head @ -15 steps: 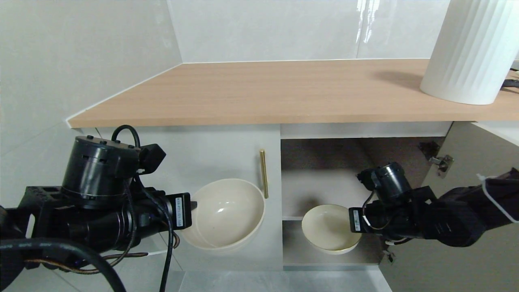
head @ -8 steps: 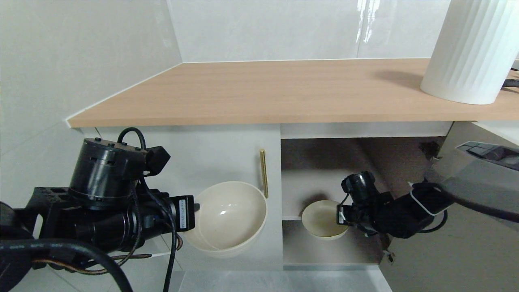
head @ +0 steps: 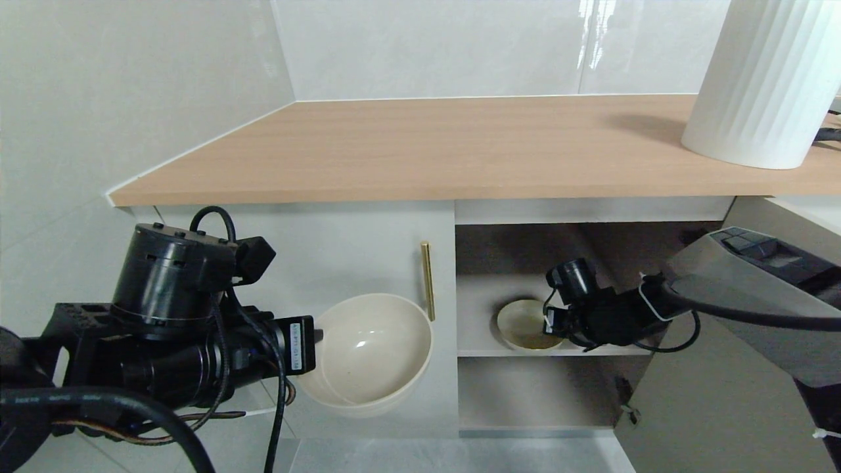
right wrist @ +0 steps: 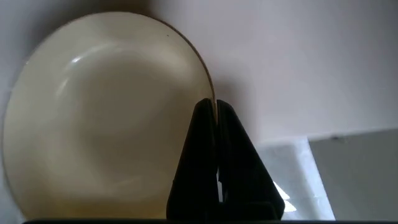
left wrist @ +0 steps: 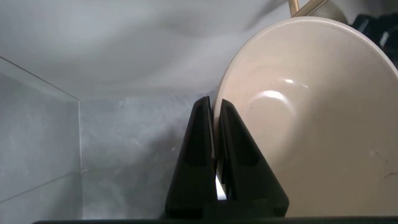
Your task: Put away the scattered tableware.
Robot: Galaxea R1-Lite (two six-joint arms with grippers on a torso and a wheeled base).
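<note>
small bowl (head: 524, 323) was pinched by its rim in the right hand (head: 549, 322), inside the open cupboard at the upper shelf (head: 476, 309); whether it touched the shelf could not be told. left hand (head: 317, 337) clamped the large bowl (head: 371, 348) outside, before the closed door (head: 355, 249), left of that opening.

White ribbed canister (head: 762, 85) stands at two o'clock on the wooden countertop (head: 427, 148); brass handle (head: 426, 279) below, at six o'clock
</note>
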